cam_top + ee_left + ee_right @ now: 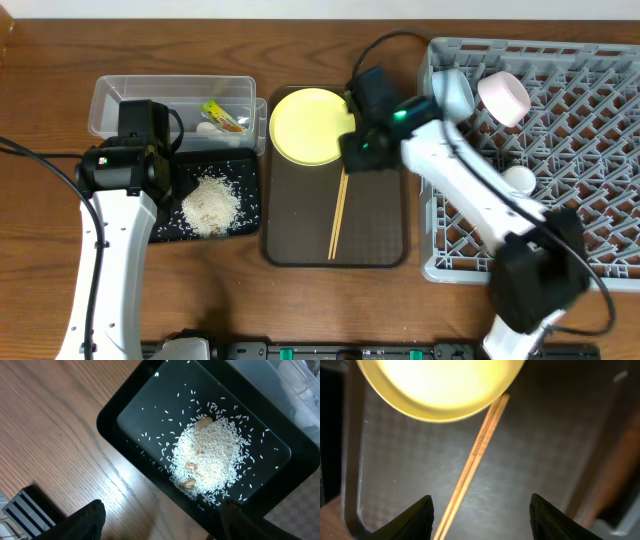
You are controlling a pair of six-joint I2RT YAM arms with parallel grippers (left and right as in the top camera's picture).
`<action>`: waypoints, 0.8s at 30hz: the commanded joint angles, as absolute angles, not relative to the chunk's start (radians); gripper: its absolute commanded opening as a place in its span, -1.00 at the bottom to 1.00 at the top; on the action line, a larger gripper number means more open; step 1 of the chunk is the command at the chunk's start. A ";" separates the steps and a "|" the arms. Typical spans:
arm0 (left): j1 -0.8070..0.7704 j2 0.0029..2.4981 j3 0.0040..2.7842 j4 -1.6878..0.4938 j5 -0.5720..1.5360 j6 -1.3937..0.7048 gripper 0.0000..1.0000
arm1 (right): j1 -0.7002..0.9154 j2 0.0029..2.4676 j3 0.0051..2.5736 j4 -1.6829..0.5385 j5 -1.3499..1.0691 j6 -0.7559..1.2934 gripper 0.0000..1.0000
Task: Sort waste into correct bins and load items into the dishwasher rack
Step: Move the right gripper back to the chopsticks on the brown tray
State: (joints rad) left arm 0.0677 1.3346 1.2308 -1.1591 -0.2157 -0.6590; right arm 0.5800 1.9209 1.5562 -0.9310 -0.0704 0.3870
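1. Far left, the left gripper (162,510) hangs over the shallow black rectangular tray (135,420), fingers spread wide with nothing between them. The heap of loose white rice (210,455) sits in that tray.
2. Just beyond it, the clear plastic rectangular tub (110,95) holds the small yellow-green printed snack wrapper (226,116). So the waste looks sorted to us.
3. In the middle, the dark brown serving tray (375,230) carries the round yellow plate (308,125) at its far end. The thin wooden chopsticks (338,215) lie lengthwise on it, side by side.
4. The right gripper (481,502) hovers above the chopsticks, also spread and pinching nothing. Their top end runs up to the plate's rim, and we can't tell if it's tucked under.
5. Handling guess: the chopsticks are light, stiff and slick, and the pair will want to roll apart. We'd close across both around mid-length, jaws square to the sticks. The plate is rigid, smooth and lying flat, so its rim is the only place to take hold.
6. Far right, the large square light-grey plastic lattice rack (600,110) has a small pale cup (503,97) lying near its far-left corner.
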 commanded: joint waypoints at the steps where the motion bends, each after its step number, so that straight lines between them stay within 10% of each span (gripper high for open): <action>1: 0.072 1.341 1.234 -1.162 -0.221 -0.671 0.53 | 0.622 1.988 1.555 -0.940 -0.049 0.519 0.18; 24: 0.072 1.341 1.234 -1.162 -0.221 -0.671 0.53 | 0.665 2.084 1.486 -0.941 0.063 0.676 0.19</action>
